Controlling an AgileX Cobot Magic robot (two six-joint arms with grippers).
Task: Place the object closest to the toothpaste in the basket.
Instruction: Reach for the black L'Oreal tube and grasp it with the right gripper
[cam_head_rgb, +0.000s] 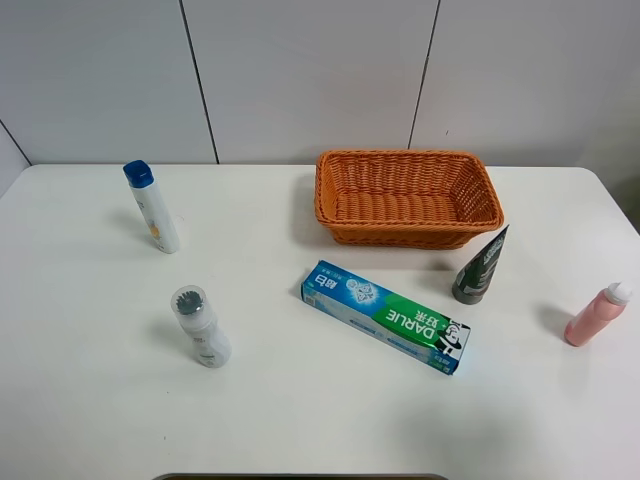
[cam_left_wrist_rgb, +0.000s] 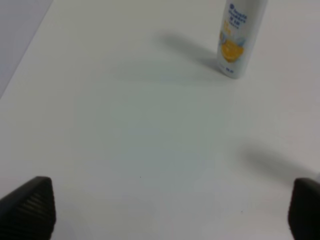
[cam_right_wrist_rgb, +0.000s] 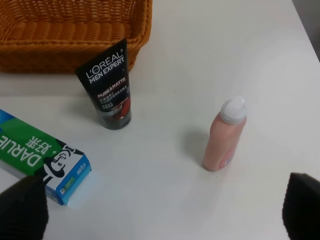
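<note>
Tabletop: white, viewed from the high camera, contents listed left to right. Item 1: blue-capped white bottle, upright, upper left of the frame, orange print on its label; its lower part also shows in the left wrist view. Item 2: grey-capped white bottle, upright, lower left of the frame, below and slightly right of item 1, well apart from it. Item 3: toothpaste box, blue, green and white, marked DARLIE, lying flat and aslant at the centre, left end higher in the frame than the right. Item 4: basket, orange wicker, rectangular, upper centre, just above the toothpaste box. Item 5: dark tube, standing on its cap, right of centre, between the basket's lower right corner and the right end of the toothpaste box, near both and touching neither; closer to the box than any bottle. The right wrist view reads L'OREAL MEN EXPERT on it. Item 6: pink bottle, white cap, upright, far right of the frame, apart from the dark tube. Left hand: dark fingertips spread wide over bare tabletop, holding nothing. Right hand: fingertips likewise spread wide, holding nothing, with the dark tube and pink bottle beyond them.
</note>
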